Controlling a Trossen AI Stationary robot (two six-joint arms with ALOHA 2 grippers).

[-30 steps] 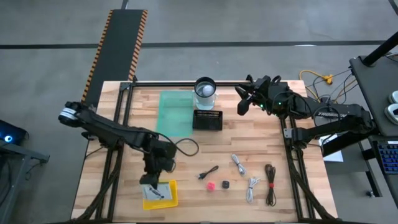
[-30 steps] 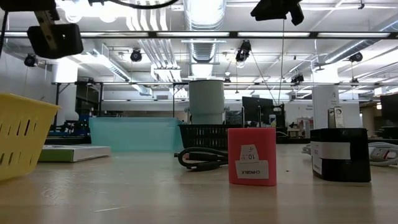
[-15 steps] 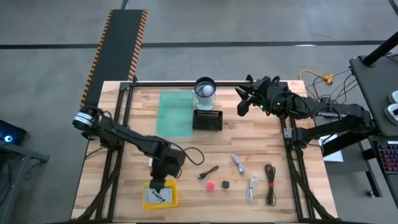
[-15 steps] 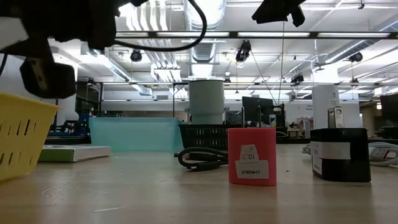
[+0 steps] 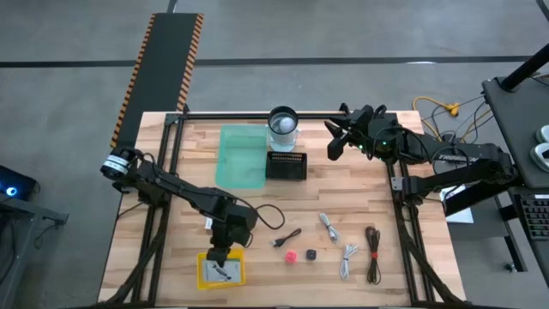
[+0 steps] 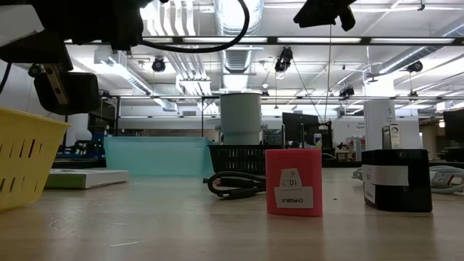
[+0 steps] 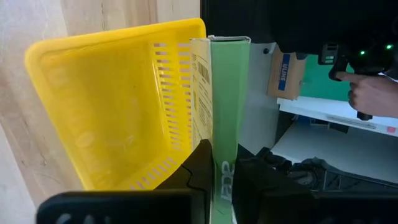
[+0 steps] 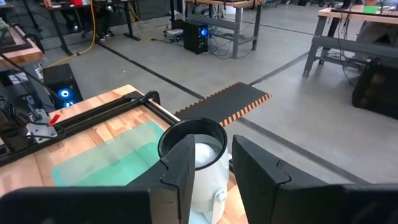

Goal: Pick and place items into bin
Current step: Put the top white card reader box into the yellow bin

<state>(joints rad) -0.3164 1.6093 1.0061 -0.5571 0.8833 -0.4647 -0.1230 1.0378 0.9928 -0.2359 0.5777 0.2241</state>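
Gripping card (image 7: 221, 118) over yellow bin (image 7: 112, 106), left pincer (image 7: 214, 171); cables (image 5: 347, 245) beside.

Two dark, black jointed arms; silver ring on left arm (image 5: 112, 165) base; looped black cable (image 5: 262, 211); white lettering on right arm (image 5: 446, 159).

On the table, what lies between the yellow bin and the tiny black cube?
In the high view, only the tiny red cube lies between the yellow bin and the black cube; otherwise the wood is bare.
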